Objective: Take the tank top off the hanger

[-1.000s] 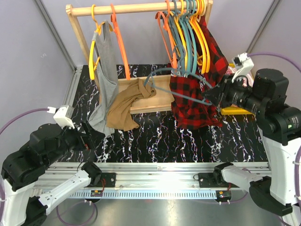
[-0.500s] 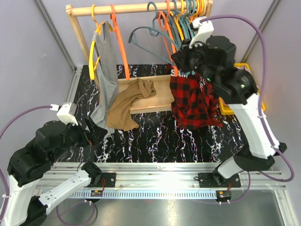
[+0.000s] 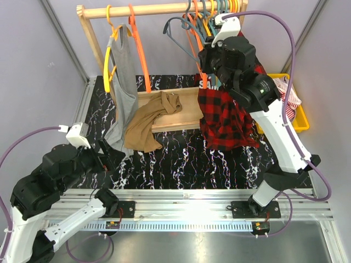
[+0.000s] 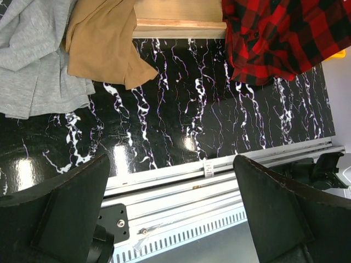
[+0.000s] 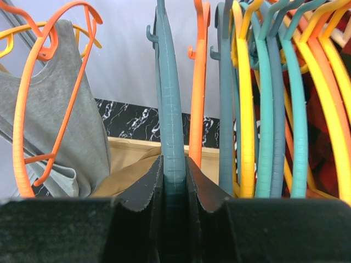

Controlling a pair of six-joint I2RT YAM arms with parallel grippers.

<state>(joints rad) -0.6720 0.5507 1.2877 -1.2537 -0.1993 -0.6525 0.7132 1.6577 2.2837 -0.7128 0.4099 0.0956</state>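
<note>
Left gripper (image 4: 170, 159) sat well above the table (image 3: 181, 159), jaws spread full, nothing in them. Grey tank top (image 3: 125, 82) hung on the yellow hanger (image 3: 107, 60) at the left end of the rail (image 3: 159, 9). It lay ahead of and above this claw, hem near it. Long axis vertical: straps up, hem down at the table. Left arm judged the nearer. Right gripper (image 5: 174, 164), up at the rail, was clamped on a bare teal hanger (image 5: 167, 98), well apart from the top.
</note>
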